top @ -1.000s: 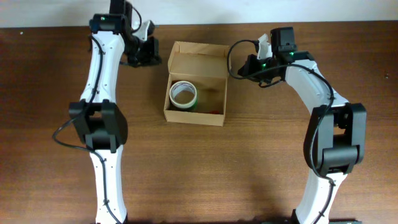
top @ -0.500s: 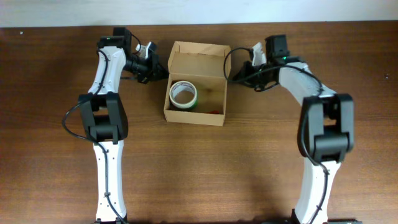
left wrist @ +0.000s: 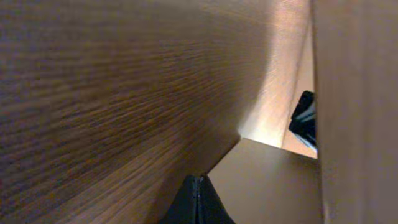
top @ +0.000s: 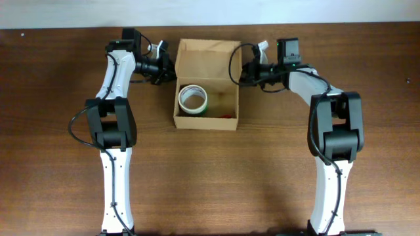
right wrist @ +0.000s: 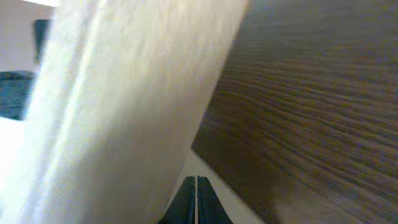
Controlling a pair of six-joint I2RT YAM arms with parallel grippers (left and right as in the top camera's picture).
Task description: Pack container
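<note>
The tan cardboard container (top: 205, 122) stands open at the table's middle back, its hinged lid (top: 203, 62) raised at the rear. A tape roll (top: 193, 99) lies inside at the left, and something small and red (top: 227, 116) at the front right. My left gripper (top: 169, 69) is shut against the lid's left edge. My right gripper (top: 241, 73) is shut against its right edge. The left wrist view shows the shut fingers (left wrist: 198, 200) at the cardboard (left wrist: 267, 180). The right wrist view shows the shut fingers (right wrist: 196, 200) beside the flap (right wrist: 124, 112).
The brown wooden table (top: 216, 177) spreads in front of the box. Both arms reach in from the sides along the table's back edge, close to the pale wall strip (top: 367, 12).
Both grippers have moved inward to the sides of the lid. The lid is still raised at the box's rear.
</note>
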